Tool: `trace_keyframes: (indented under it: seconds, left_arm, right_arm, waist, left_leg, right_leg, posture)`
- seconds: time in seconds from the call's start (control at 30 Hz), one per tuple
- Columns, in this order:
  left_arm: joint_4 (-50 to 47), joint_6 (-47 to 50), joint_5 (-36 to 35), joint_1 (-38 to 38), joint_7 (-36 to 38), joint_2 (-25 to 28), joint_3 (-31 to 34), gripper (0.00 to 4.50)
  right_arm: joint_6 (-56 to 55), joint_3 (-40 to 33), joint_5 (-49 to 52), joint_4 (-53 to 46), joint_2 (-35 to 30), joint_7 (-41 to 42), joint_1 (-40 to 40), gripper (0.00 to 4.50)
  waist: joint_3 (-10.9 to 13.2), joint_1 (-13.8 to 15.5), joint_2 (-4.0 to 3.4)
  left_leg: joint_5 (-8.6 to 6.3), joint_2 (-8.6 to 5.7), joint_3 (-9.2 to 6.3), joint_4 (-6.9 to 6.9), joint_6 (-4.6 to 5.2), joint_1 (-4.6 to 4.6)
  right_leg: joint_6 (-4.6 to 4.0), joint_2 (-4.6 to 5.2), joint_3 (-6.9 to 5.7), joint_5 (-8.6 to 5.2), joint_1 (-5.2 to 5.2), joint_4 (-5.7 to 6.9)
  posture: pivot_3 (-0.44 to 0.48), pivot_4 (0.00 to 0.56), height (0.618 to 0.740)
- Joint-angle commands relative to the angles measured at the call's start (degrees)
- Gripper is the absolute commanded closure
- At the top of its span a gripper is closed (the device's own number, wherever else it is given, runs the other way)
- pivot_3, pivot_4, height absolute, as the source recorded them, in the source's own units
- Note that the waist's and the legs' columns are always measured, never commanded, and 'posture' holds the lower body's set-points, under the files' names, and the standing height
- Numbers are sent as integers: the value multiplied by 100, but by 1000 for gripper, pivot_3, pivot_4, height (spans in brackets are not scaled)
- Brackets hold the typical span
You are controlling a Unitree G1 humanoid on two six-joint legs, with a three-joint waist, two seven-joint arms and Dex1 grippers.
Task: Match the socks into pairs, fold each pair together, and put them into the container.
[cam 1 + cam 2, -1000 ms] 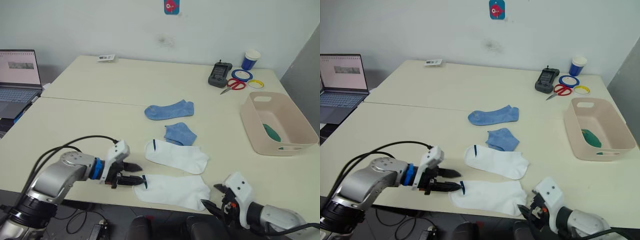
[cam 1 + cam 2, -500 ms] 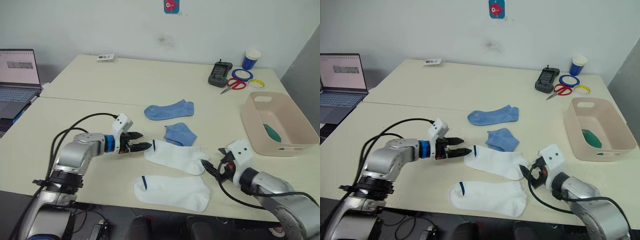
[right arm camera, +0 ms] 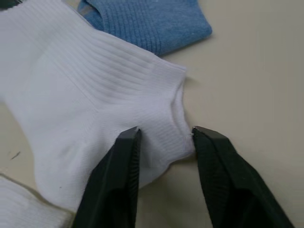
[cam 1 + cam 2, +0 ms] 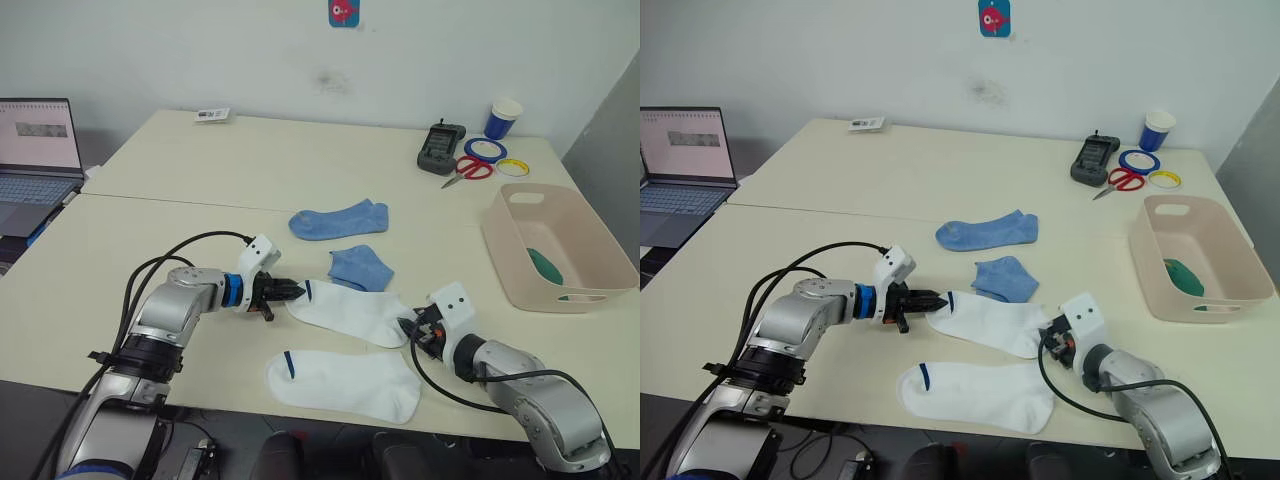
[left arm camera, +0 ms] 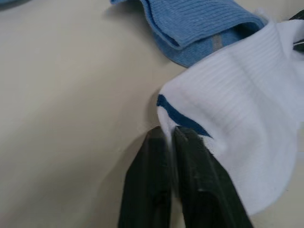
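**Both arms closing on the upper white sock**

The left gripper (image 4: 283, 291) is clamped on the toe of the upper white ribbed cotton sock with a dark-blue stripe (image 4: 352, 312), arm stretched low along the cream table (image 4: 180, 170). The right gripper (image 3: 164, 137) lies flat at the cuff end, fingers parted around the fabric, not yet pinched. My read: the pairing step. Next, the right must close so both ends can lift onto the second white sock (image 4: 345, 380) at six o'clock. Two light-blue socks (image 4: 338, 218) lie at twelve o'clock. The pale pink plastic tub (image 4: 556, 246) at two o'clock already holds something green (image 4: 544, 264).
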State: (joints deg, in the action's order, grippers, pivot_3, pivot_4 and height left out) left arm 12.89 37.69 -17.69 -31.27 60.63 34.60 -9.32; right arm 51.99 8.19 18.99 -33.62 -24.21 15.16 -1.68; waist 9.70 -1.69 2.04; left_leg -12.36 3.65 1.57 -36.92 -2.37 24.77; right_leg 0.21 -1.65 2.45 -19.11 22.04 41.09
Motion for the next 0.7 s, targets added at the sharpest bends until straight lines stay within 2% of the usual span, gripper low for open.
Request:
trace_keyframes:
  seconds: [0.03, 0.07, 0.23, 0.37, 0.5, 0.63, 0.7]
  left_arm:
    - [-224, 49, -70, 68, 42, -30, 41, 4500]
    - [-239, 17, -74, 78, 30, -44, 65, 4500]
    - [-718, 448, -699, 41, 75, -23, 663, 4500]
    - [-1472, 1460, -1398, 109, 180, 444, 1074, 4500]
    - [-2291, 2720, -2345, 455, 444, 1136, 1483, 4500]
    - [-2907, 3368, -2980, 1208, 535, 1669, 1767, 4500]
    - [-3124, 3371, -3038, 1578, 350, 1666, 1821, 4500]
  right_arm:
    - [-136, -29, -41, -273, 22, 37, -51, 4344]
    - [-161, -40, -52, -281, 18, 39, -53, 4472]
    - [-3, -487, 230, -886, -64, 146, -71, 4472]
    - [660, -1160, 964, -1772, 47, 165, -111, 4472]
    - [1362, -1886, 2321, -2560, 331, 52, 286, 4472]
    - [1236, -1913, 3787, -2638, -334, -407, 854, 4472]
    - [1086, -1767, 4108, -2638, -665, -674, 1080, 4472]
  waist:
    - [0, 0, 0]
    - [0, 0, 0]
    - [1, -1, 1]
    - [1, -20, 0]
    - [1, -22, -1]
    - [5, -30, -7]
    - [5, -28, -7]
  left_leg:
    - [0, 0, 0, 0, 0, 0]
    - [0, 0, 0, 0, 0, 0]
    - [0, 1, -2, 0, 0, 1]
    - [0, 5, -3, 1, -1, 0]
    - [0, 10, -11, 6, -1, -2]
    - [0, 3, -1, 8, -1, -8]
    - [0, -3, 3, 6, 0, -11]
  right_leg:
    - [0, 0, 0, 0, 0, 0]
    - [0, 0, 0, 0, 0, 0]
    - [0, 0, -2, 0, 0, 0]
    - [0, 0, -1, 0, 0, 2]
    - [1, -2, -7, -1, -1, 2]
    - [1, 16, -4, -1, -7, -2]
    - [1, 25, -3, -1, -10, -7]
  posture:
    - [0, 150, 725]
    - [0, 150, 725]
    - [0, 150, 725]
    - [0, 150, 725]
    - [0, 150, 725]
    - [0, 150, 725]
    - [0, 150, 725]
